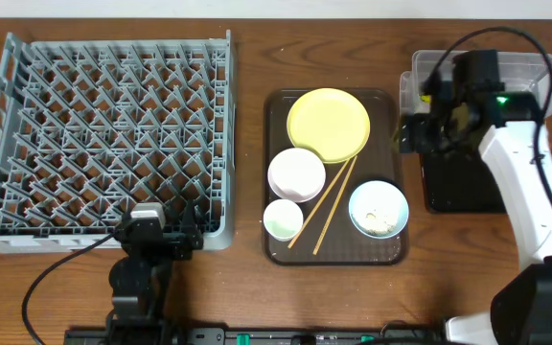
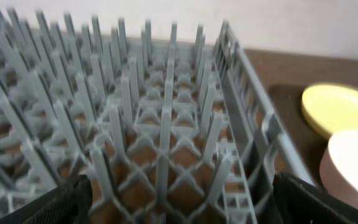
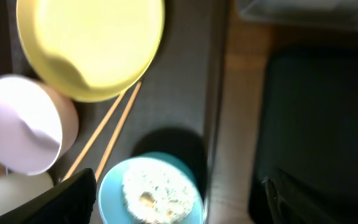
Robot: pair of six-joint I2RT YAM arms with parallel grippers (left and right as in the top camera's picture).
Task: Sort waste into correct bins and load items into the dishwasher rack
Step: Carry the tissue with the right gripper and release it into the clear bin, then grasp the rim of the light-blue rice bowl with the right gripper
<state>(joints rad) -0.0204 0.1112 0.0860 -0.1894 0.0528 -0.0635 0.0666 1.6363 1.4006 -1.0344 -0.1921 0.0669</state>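
The grey dishwasher rack [image 1: 103,134] fills the left and holds nothing. On the brown tray [image 1: 391,251] sit the yellow plate [image 1: 328,125], white bowl [image 1: 296,173], small white cup [image 1: 283,219], chopsticks [image 1: 329,206] and the light blue bowl [image 1: 378,209] with the rice scraps [image 3: 159,190]. My right gripper [image 1: 412,134] is open and empty, above the gap between the brown tray and the black tray [image 1: 458,187]. The clear container [image 1: 535,77] lies behind it. My left gripper [image 1: 151,238] is open at the rack's front edge [image 2: 166,155]. The snack wrapper in the clear container is mostly hidden by the right arm.
The right arm crosses over the clear container and part of the black tray. Bare wooden table shows between the rack and the brown tray. In the right wrist view the plate [image 3: 92,43], white bowl [image 3: 20,124] and chopsticks [image 3: 104,134] lie left of the blue bowl.
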